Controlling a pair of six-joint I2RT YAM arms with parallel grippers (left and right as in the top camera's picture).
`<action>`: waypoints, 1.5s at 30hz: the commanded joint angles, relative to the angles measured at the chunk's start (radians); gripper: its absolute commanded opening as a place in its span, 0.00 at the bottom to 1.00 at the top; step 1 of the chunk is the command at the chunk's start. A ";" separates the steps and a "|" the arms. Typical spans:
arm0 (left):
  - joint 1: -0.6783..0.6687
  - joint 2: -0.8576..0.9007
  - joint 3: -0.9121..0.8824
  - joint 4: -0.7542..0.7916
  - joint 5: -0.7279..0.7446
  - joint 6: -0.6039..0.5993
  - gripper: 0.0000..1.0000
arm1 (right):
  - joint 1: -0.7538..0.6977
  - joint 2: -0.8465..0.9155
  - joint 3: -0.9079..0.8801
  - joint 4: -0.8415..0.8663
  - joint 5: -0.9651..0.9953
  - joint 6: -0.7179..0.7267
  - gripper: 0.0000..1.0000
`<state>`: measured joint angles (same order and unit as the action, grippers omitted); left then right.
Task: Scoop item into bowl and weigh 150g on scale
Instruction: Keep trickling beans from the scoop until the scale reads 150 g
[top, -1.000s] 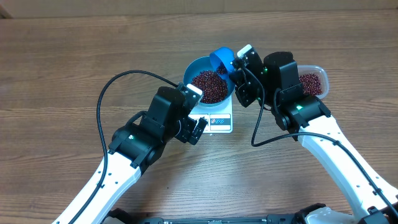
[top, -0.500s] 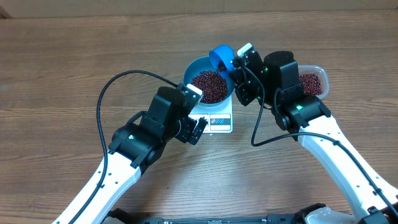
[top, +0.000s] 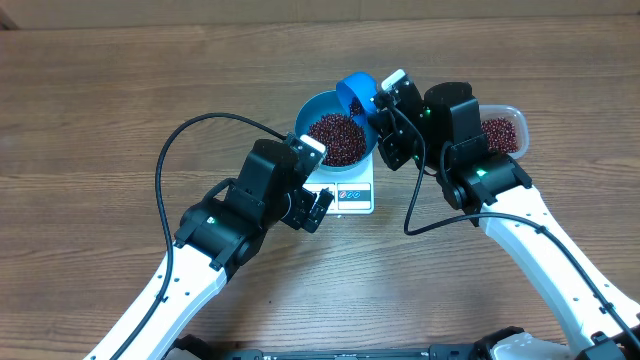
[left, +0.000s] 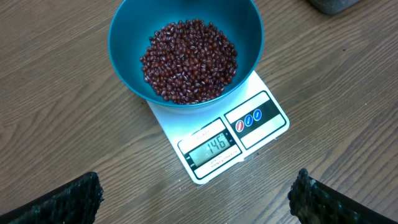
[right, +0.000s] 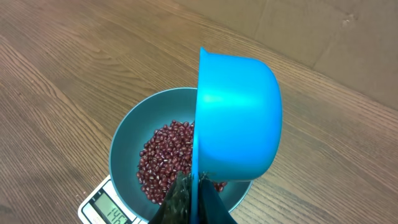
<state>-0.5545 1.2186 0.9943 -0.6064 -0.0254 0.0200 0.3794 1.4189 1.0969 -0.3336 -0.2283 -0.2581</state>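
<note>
Tiny glossy red-brown beans (left: 189, 59) likely roll loose and light. Right gripper (right: 191, 196) pinches the blue plastic scoop (right: 239, 112) by its handle; left gripper (left: 199, 202) gapes empty.

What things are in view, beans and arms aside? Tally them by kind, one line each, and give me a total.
Blue bowl: 1
White kitchen scale: 1
Blue scoop: 1
Clear plastic tub: 1
Total: 4
</note>
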 joint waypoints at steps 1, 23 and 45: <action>0.005 0.003 -0.002 0.001 0.016 -0.013 1.00 | -0.007 -0.002 0.028 0.006 0.000 0.007 0.04; 0.005 0.003 -0.002 0.001 0.016 -0.013 1.00 | -0.007 -0.001 0.028 -0.010 0.003 0.007 0.04; 0.005 0.003 -0.002 0.001 0.016 -0.013 0.99 | -0.007 -0.001 0.028 0.006 0.003 0.007 0.04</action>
<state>-0.5545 1.2186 0.9943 -0.6064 -0.0254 0.0200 0.3794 1.4189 1.0981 -0.3386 -0.2283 -0.2581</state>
